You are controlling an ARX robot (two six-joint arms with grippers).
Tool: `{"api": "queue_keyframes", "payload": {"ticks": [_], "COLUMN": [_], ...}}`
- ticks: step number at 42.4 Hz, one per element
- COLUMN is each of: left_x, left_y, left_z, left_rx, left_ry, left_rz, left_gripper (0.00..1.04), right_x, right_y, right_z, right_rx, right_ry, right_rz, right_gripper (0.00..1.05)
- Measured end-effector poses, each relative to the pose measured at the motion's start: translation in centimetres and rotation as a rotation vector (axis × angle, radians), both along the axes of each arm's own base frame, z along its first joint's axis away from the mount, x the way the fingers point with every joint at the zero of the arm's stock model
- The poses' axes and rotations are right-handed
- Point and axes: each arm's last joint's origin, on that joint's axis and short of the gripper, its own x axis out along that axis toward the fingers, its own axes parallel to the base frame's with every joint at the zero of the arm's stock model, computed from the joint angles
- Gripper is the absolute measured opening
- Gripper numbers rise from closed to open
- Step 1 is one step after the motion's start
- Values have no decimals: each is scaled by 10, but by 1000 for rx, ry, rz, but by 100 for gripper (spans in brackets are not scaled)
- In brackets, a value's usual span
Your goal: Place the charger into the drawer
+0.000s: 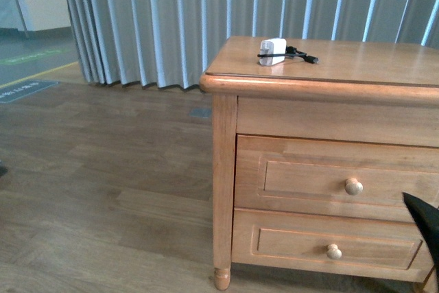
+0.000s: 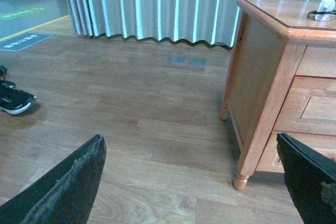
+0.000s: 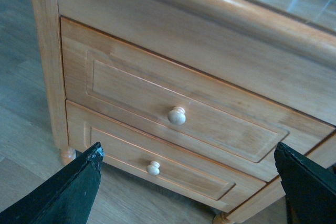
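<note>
**Charger.** The charger lies on top of the wooden cabinet, upper centre of the front view, near the cabinet's front left corner. Its black cable wraps the block and trails to the right across the top. Neither gripper touches it.

**Drawer.** The drawer is the upper of two in the cabinet front, right of centre in the front view. Its front sits flush in the frame, shut. One round pale knob is fitted at the panel's middle. The lower drawer is shut as well.

**Left gripper.** The left gripper hangs over the wooden floor, apart from the cabinet's side. Its fingers are spread wide with nothing between them.

**Right gripper.** The right gripper faces the drawer fronts, clear of the knob. Its fingers stand wide apart and hold nothing.

**Surroundings.** A grey pleated curtain hangs behind the cabinet. A black shoe lies on the floor, well apart from the cabinet.
</note>
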Motion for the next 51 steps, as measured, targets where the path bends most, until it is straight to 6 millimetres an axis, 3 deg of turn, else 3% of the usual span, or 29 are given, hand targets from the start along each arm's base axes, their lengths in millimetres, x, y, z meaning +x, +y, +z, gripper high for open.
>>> {"api": "queue_keyframes", "payload": {"ticks": [10,30,34,51], "left_x": [0,0,0,0], "left_y": [0,0,0,0], "left_z": [0,0,0,0], "left_rx": [0,0,0,0], "left_ry": [0,0,0,0], "left_rz": [0,0,0,0], "left_gripper": [99,99,99,99], "right_x": [69,153,162,164], "right_y": [15,19,15,12], "right_z": [-46,-89,-96,-102], "right_rx": [-3,15,14,37], "right_ry": [111,113,116,130], "right_rz": [-33,-123,-149,-174], "right_gripper": [96,96,96,96]}}
